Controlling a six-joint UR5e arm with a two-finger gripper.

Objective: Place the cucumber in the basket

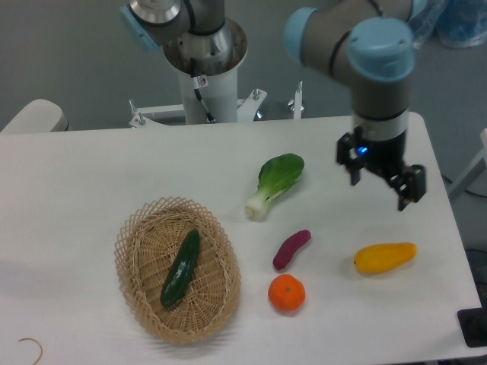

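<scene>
The cucumber lies inside the basket, stretched along the basket's long axis, its upper end toward the far rim and its lower end toward the near-left weave — so, as things lie, the task looks done. By its look it is a smooth, stiff, fairly light piece with a glossy skin that could slip under a loose pinch; the safest hold would be across its middle, where the body is thickest and the slight curve matters least, with the fingers set square to its length. The wicker under it is light and would likely shift if nudged. The gripper hangs well to the right of the basket, above the counter, pointing down with its two fingers spread apart and nothing between them — released. It sits beyond the bok choy and the purple sweet potato as seen from the basket, above and just behind the yellow fruit. An orange rests just right of the basket's near edge. The arm's wrist stands upright over the gripper, elbow bent back toward the base.
</scene>
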